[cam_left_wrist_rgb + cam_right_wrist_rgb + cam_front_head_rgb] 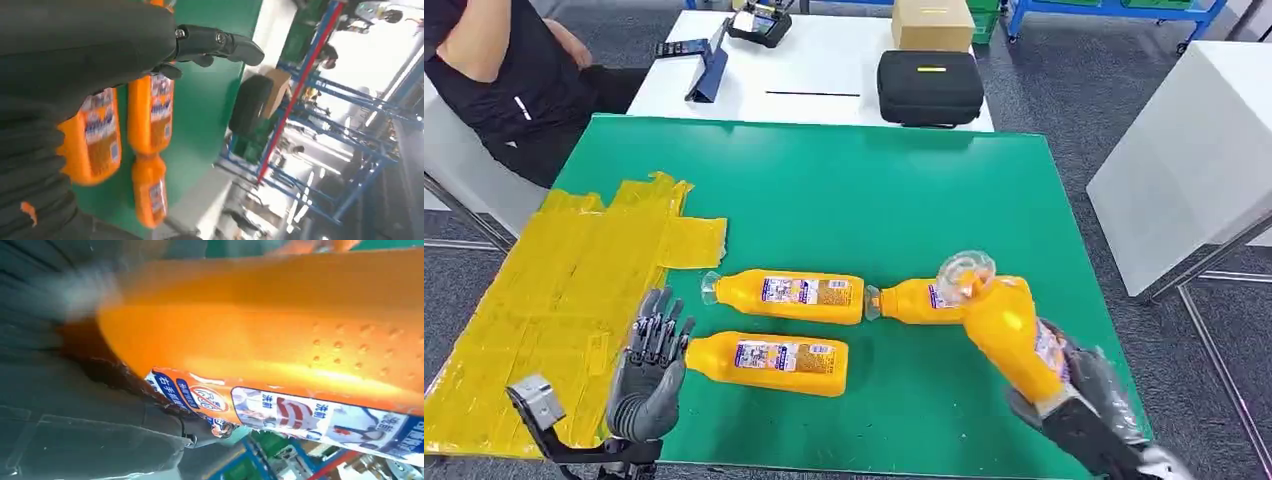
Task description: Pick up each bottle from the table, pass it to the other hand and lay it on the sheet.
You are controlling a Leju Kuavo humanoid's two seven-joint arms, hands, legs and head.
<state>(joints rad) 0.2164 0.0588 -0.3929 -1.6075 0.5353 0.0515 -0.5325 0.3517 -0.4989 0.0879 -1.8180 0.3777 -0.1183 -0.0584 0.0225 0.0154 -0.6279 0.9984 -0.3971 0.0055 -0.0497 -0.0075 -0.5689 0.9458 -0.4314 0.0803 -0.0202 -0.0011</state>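
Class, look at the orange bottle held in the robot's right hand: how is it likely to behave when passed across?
The bottle looks full of orange liquid, so probably heavy for its size. Its shiny plastic with raised bumps in the right wrist view may be slippery in the right hand. Rounded, it may roll once laid on the sheet.

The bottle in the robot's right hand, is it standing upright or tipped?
Tipped. The held bottle leans up and to the left from the right hand, clear end raised above the green mat.
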